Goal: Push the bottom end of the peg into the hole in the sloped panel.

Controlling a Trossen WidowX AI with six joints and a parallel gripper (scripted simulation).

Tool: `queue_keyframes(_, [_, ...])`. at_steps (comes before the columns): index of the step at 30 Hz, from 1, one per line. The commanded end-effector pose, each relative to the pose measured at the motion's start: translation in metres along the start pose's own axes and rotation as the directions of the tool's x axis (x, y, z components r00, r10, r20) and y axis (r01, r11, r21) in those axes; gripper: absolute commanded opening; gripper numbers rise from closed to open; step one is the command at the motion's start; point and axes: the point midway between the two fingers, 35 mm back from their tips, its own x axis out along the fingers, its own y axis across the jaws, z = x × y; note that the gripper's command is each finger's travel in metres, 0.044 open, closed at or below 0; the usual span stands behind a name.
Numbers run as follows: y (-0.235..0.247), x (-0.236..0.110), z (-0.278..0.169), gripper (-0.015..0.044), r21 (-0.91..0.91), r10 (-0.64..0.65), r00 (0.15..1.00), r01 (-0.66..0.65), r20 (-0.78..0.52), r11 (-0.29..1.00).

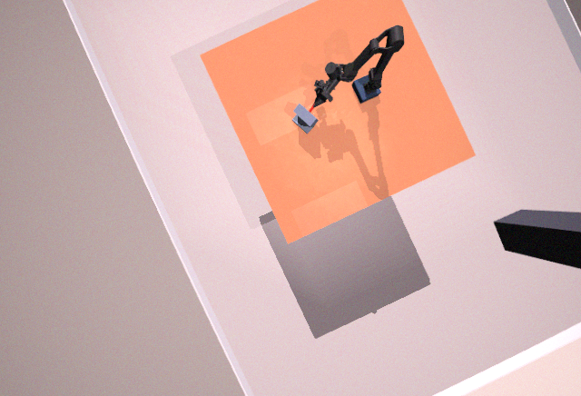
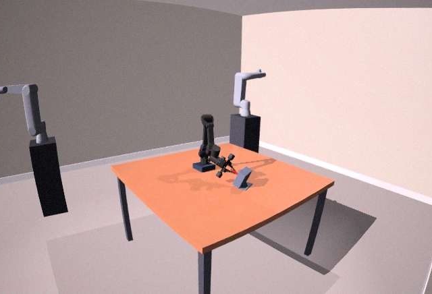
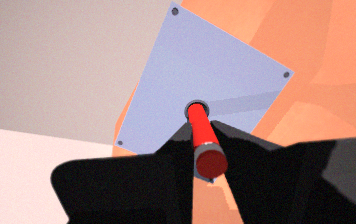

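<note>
Wrist view: hand clamped on red peg; peg tip inside hole of sloped panel.

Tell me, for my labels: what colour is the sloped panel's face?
Pale blue-grey sloped panel, clearest in the wrist view.

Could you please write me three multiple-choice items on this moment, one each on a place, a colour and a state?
1. Where is the peg's far end?
A. at the hole in the sloped panel
B. flat on the table
C. on the arm's base

2. What colour is the peg?
A. green
B. red
C. yellow

3. How is the gripper?
A. wide open
B. shut on nothing
C. shut on the peg

Key: 1 A, the wrist view shows its tip in the hole's rim; 2 B, its shaft is red; 3 C, the dark fingers flank the shaft.
</note>
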Motion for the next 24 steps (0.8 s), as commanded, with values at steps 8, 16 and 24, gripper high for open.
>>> queue_keyframes(8, [0.0, 0.008, 0.0, 0.0, 0.003, -0.001, 1.0, 0.001, -0.001, 1.0])
queue_keyframes(16, [0.0, 0.013, -0.001, 0.0, 0.004, 0.0, 1.0, 0.0, -0.001, 1.0])
queue_keyframes(24, [-0.001, 0.016, -0.001, 0.0, 0.004, 0.0, 1.0, 0.0, 0.0, 1.0])
